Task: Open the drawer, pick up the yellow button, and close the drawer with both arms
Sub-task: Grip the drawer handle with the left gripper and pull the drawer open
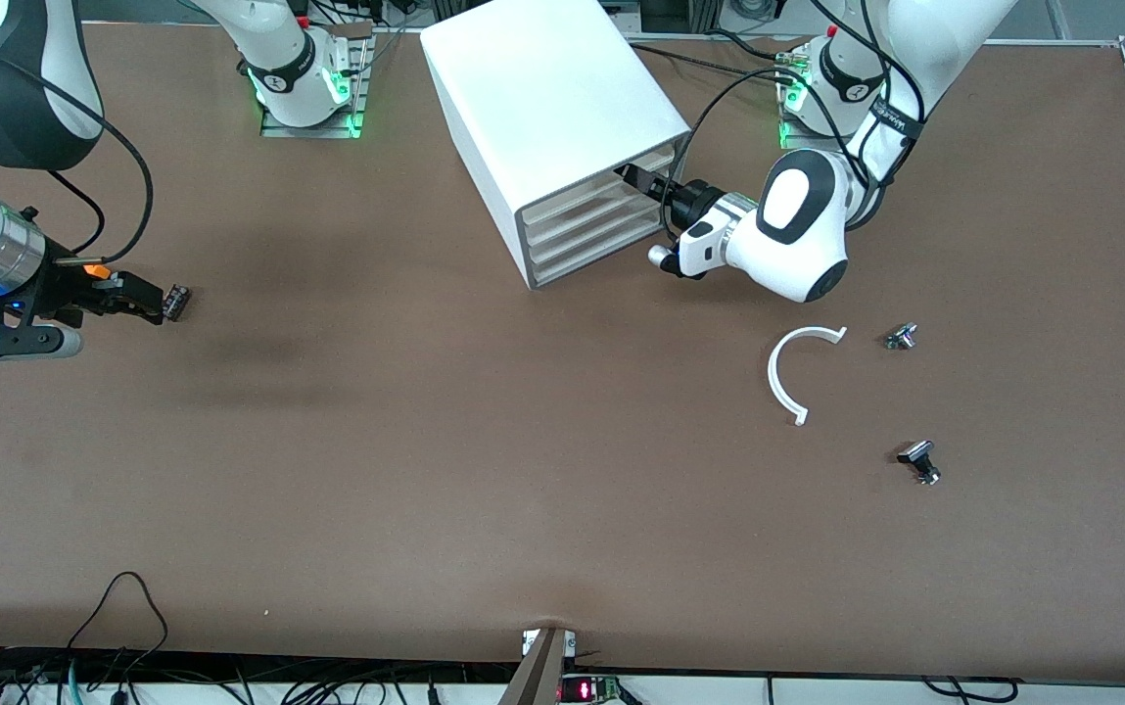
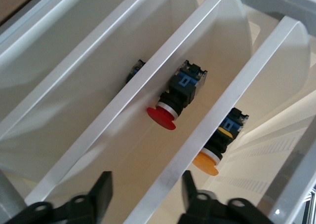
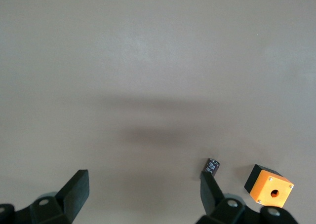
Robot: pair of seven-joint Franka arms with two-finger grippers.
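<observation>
Brown bench fills your front view, with the white cabinet (image 1: 562,127) standing near the arms' bases and its drawer fronts angled toward the left arm's end. Your left hand (image 1: 642,180) sits right at the front of the cabinet, level with the top drawer (image 1: 642,166). In the left wrist view its fingers (image 2: 101,187) stand apart, straddling the white front edge of one tray.

The button (image 2: 219,142) lies in the tray next to that edge, just ahead of one fingertip and not touching it. It rests on its side, long axis running along the tray's depth, with the orange-yellow cap pointing out toward your hand and the black-and-blue body pointing deeper in. A red-capped button (image 2: 175,98) lies the same way in the neighbouring tray.

Your right hand (image 1: 156,301) waits high over the bench at the right arm's end, fingers (image 3: 74,192) apart and holding nothing. A small dark cylinder (image 3: 211,166) and an orange cube (image 3: 269,185) lie on the bench beside one finger.

A white arc (image 1: 797,372) and two small metal parts (image 1: 902,337) lie toward the left arm's end, nearer the front camera than the cabinet.
</observation>
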